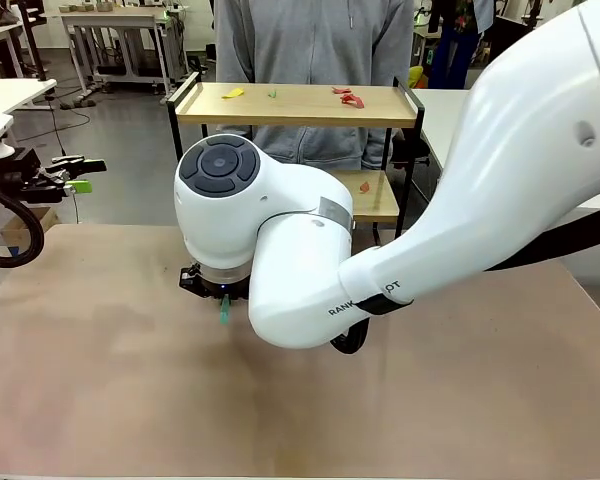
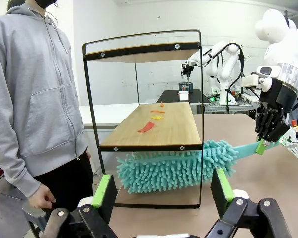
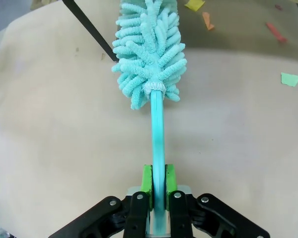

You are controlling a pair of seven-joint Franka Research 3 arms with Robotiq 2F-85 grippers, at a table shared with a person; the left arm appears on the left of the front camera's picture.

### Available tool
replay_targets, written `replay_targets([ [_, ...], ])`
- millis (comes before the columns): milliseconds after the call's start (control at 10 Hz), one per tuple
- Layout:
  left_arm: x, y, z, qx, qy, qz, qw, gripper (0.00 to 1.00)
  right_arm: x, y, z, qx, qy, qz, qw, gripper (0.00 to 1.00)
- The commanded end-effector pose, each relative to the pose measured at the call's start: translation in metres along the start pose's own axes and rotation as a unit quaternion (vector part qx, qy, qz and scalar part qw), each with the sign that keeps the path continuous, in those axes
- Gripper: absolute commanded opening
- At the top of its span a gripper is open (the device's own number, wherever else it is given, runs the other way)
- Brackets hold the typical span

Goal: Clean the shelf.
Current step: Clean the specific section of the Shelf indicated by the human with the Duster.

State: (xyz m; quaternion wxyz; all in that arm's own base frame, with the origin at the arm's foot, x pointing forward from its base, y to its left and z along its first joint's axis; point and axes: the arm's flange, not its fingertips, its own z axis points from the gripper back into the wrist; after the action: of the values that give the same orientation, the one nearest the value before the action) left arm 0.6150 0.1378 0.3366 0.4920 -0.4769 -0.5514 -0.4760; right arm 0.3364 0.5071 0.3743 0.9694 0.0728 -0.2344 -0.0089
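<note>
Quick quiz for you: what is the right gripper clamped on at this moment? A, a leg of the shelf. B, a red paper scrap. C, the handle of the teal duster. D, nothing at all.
C: the right gripper is shut on the thin handle of the teal duster, whose fluffy head reaches out toward the shelf.
</note>
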Motion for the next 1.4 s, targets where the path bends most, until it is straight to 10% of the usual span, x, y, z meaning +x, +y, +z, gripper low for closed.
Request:
replay_targets([
  [0, 0.003, -0.001, 0.000, 0.001, -0.002, -0.006, 1.000, 1.00, 0.001, 0.011, -0.010, 0.016, -0.027, -0.017, 0.999, 0.13],
  [1300, 0.003, -0.001, 0.000, 0.001, -0.002, -0.006, 1.000, 1.00, 0.011, 0.006, -0.036, 0.008, 0.013, -0.016, 1.000, 0.13],
])
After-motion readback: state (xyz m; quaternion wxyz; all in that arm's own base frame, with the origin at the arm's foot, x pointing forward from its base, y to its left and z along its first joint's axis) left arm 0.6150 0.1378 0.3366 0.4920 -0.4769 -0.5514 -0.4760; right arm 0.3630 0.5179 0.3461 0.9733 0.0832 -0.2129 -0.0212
